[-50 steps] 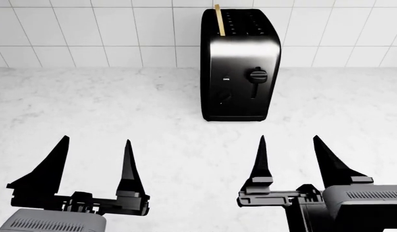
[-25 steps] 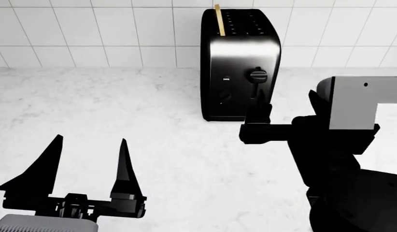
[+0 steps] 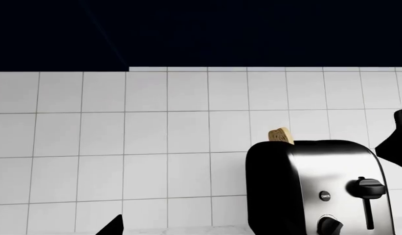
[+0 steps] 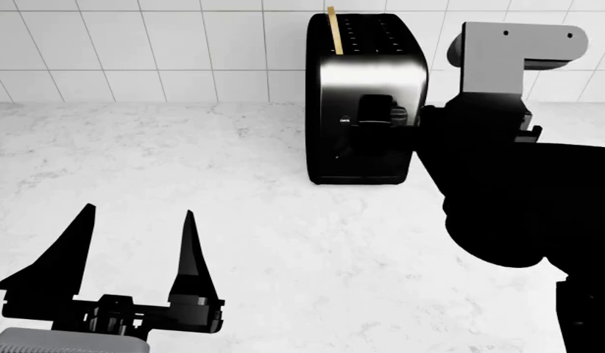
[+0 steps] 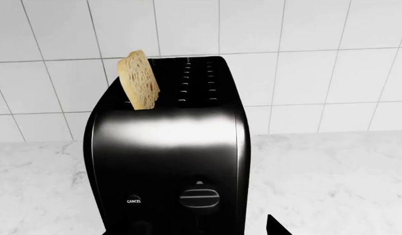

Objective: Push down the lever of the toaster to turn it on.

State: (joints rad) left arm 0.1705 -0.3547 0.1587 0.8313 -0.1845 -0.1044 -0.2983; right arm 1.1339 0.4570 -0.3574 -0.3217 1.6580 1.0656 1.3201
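Lever (image 5: 199,198) at top of slot, toaster (image 4: 366,99) not on. Right gripper (image 4: 373,116) at lever, finger state unclear; left gripper (image 4: 135,243) spread, idle at 7 o'clock.

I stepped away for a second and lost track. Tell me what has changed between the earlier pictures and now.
The right arm rose from the near counter and swung forward to the toaster; its end effector now sits at the lever, whether touching I cannot tell. The lever looks still up, near the top of its slot. Nothing was gripped or released. The left end effector slid slightly but stays open. Toaster, bread slice and counter are unchanged.
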